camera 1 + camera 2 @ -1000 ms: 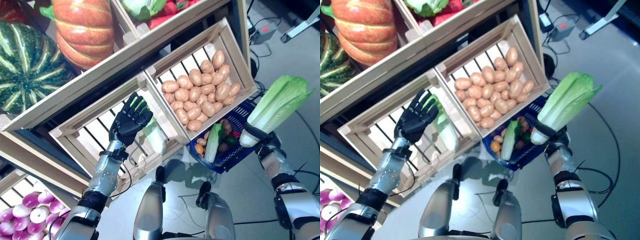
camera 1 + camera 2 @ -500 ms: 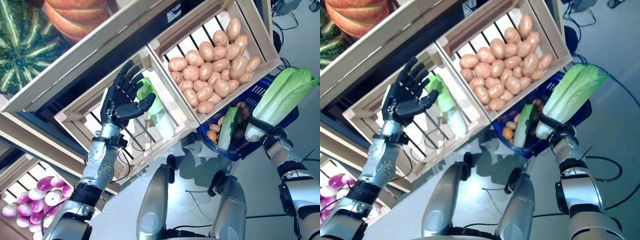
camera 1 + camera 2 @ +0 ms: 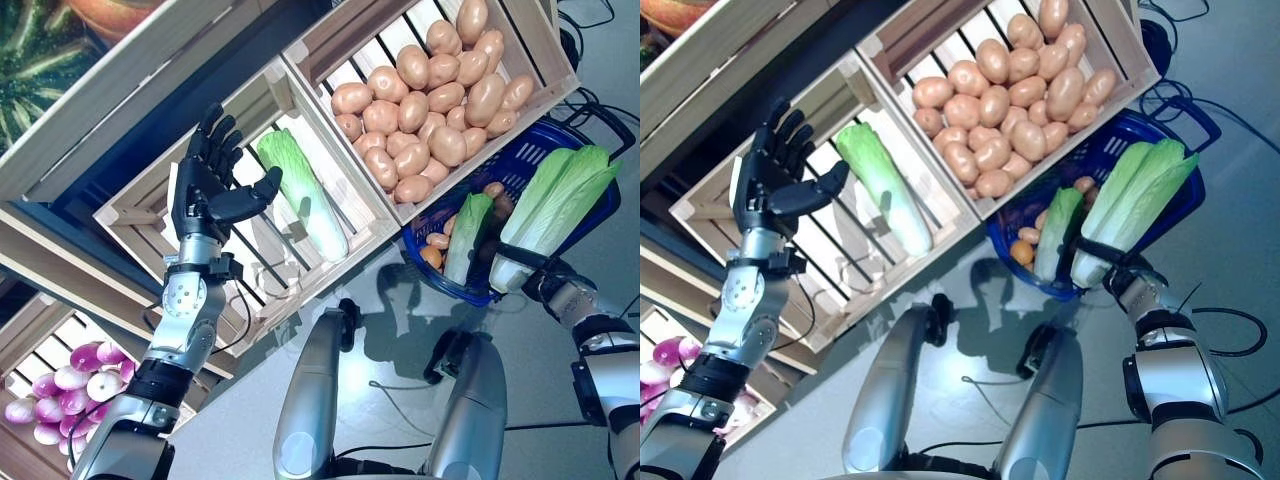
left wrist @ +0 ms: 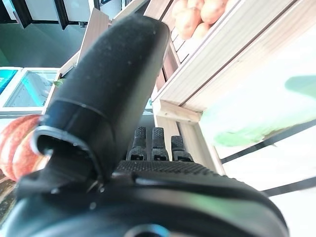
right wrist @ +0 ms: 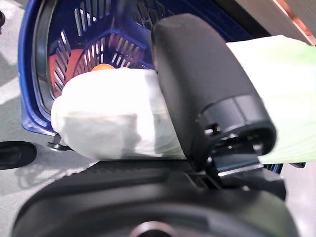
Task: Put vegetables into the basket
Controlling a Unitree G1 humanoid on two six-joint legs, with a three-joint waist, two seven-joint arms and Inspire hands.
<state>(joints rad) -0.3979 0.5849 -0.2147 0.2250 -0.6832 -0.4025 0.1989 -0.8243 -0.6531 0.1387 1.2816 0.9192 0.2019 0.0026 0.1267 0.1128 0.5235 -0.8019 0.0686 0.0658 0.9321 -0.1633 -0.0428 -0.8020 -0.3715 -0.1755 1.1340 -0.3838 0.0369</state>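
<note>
The left hand [image 3: 207, 195] is up with its fingers spread wide, holding nothing, by the crate [image 3: 140, 205] with one cabbage [image 3: 302, 194]. The right hand [image 3: 1118, 272] is wrapped around another cabbage [image 3: 1132, 207], right over the blue basket [image 3: 1188, 190]. It is long and leafy, so it could tip over the rim and fall out.

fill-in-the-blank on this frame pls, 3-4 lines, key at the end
1. The right hand is shut on a ____ by its white stem end.
2. The blue basket stands on the floor beside the crate of ____.
3. The left hand, fingers spread, holds ____.
4. One cabbage lies in the slatted crate nearest the ____ hand.

Missing words: cabbage; potatoes; nothing; left
</note>
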